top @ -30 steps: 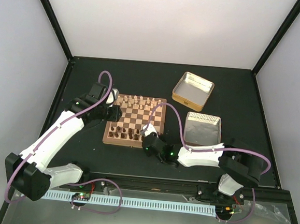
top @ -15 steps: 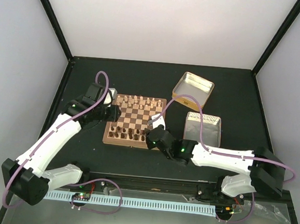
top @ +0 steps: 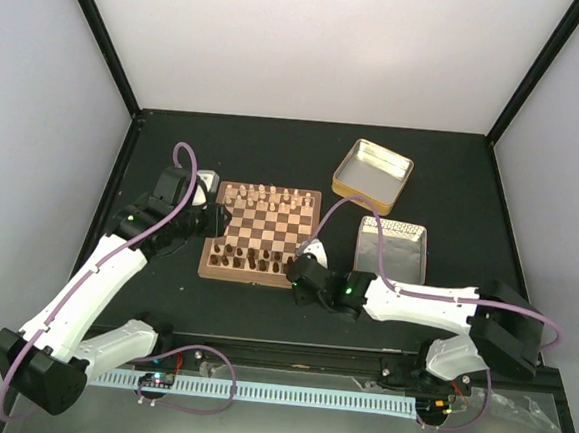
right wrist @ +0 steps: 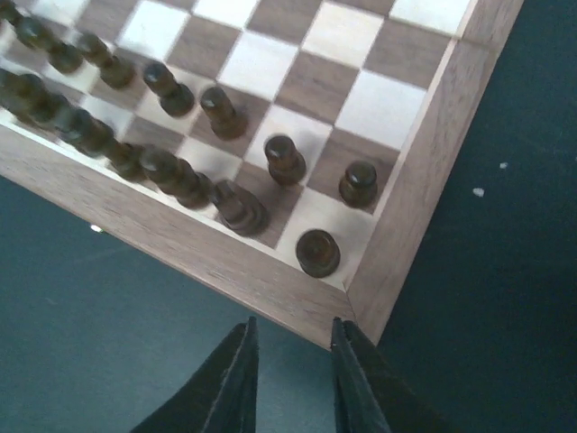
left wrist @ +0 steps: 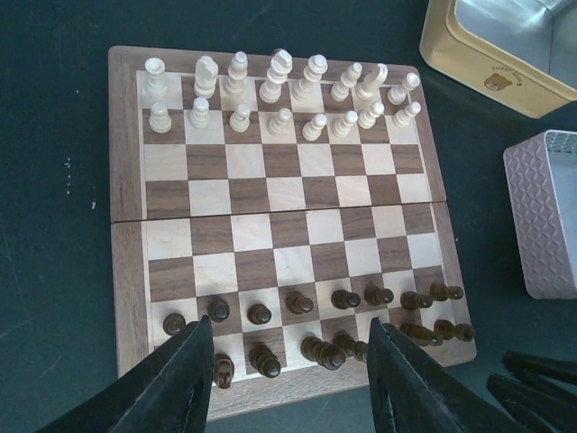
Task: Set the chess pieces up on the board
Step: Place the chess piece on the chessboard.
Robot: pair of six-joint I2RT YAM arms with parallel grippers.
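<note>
The board [top: 264,232] lies mid-table. Dark brown chess pieces [top: 251,261] fill its two near rows; those in the back row stand upright. Pale cream chessmen [left wrist: 279,95] stand on the two far rows. My left gripper [top: 212,222] hovers at the board's left side. In the left wrist view it [left wrist: 288,361] is about half open above the dark rows and holds nothing. My right gripper [right wrist: 291,347] is just off the board's near right corner [right wrist: 361,311], its jaws a little apart and empty. A dark piece [right wrist: 318,253] stands on the corner square.
A gold tin [top: 372,173] stands open beyond the board's right side. A pink tin with a silver inside [top: 391,250] sits right of the board, close to my right arm. Black frame posts rise at the table's far corners.
My right gripper went in over the board's near right edge, then drew back off the corner. My left arm rose a little.
</note>
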